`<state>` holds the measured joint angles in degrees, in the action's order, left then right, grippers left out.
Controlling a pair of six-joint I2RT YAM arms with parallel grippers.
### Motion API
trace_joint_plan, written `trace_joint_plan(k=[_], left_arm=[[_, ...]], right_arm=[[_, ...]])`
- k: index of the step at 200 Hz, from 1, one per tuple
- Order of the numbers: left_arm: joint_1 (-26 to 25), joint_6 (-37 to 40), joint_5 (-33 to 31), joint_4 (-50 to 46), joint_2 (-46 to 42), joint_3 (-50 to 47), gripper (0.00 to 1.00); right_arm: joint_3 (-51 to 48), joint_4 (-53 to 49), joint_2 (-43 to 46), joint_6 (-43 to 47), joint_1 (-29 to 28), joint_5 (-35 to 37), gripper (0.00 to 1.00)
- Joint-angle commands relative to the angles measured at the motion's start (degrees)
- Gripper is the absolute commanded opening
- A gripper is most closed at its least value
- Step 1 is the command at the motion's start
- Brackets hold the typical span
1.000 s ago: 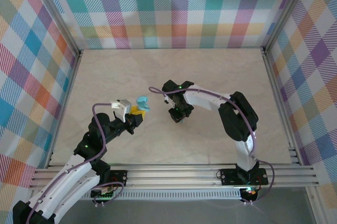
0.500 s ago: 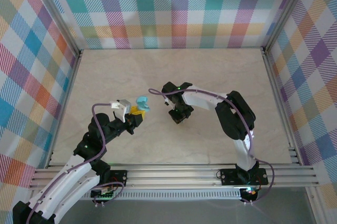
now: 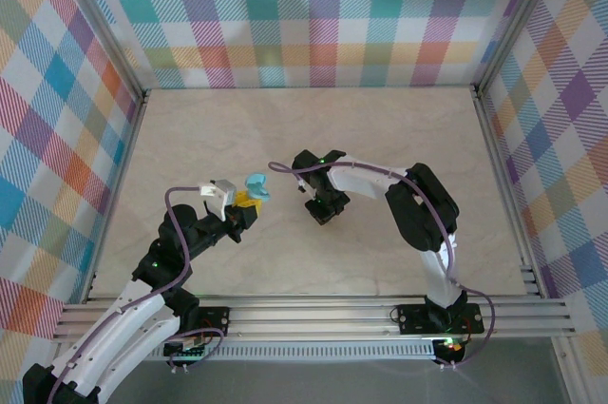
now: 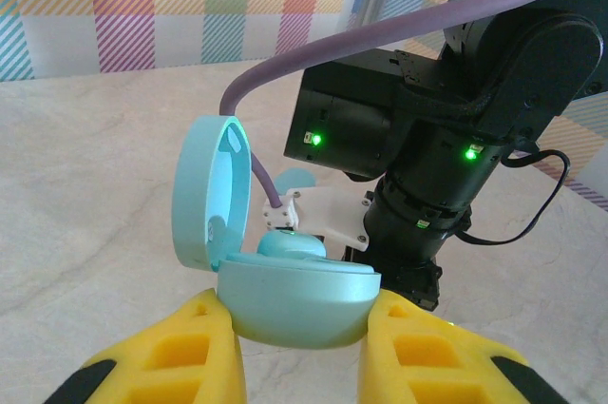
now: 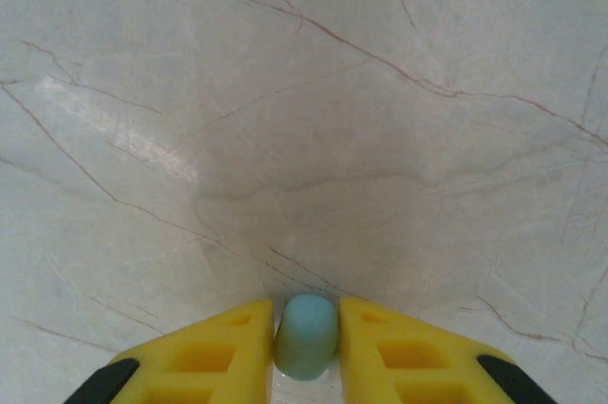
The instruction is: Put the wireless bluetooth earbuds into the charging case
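At table (image 3: 237, 128) centre — right gripper (image 5: 306, 317) pinches earbud (image 5: 306, 339) | left gripper (image 4: 296, 318) clamps case (image 4: 285, 285)

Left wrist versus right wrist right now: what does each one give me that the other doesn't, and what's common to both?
Left wrist: the left gripper clamps the light-blue case, its lid swung up on the left, with the black body of the right arm just behind it. Right wrist: the right gripper sits tight against both sides of a small light-blue earbud. Both: yellow fingers at the bottom edge and the pale marbled table.
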<state>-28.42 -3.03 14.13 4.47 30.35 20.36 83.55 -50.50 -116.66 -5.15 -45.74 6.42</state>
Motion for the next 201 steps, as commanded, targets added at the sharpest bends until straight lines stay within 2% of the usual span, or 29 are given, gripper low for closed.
trace_joint_plan(k=[1,52,113,149,201], left_arm=[[-0.67,1.13,1.41,0.5,-0.64,-0.34,0.0],[-0.67,1.96,4.63,4.94,-0.47,-1.61,0.0],[-1.94,7.31,11.04,15.2,0.92,-4.62,0.0],[-3.97,9.7,13.38,21.43,5.43,-5.14,0.0],[-7.48,11.61,11.29,31.13,14.41,-2.83,0.0]], right_arm=[[-0.48,-1.01,-0.31,-1.65,-0.09,-0.79,0.22],[-2.59,1.2,5.21,-7.09,2.04,-3.02,0.2],[-10.47,7.96,22.27,-15.5,7.94,-10.28,0.18],[-12.62,10.1,32.31,-19.0,9.24,-14.43,0.15],[-13.44,14.81,42.92,-27.19,9.26,-22.16,0.13]])
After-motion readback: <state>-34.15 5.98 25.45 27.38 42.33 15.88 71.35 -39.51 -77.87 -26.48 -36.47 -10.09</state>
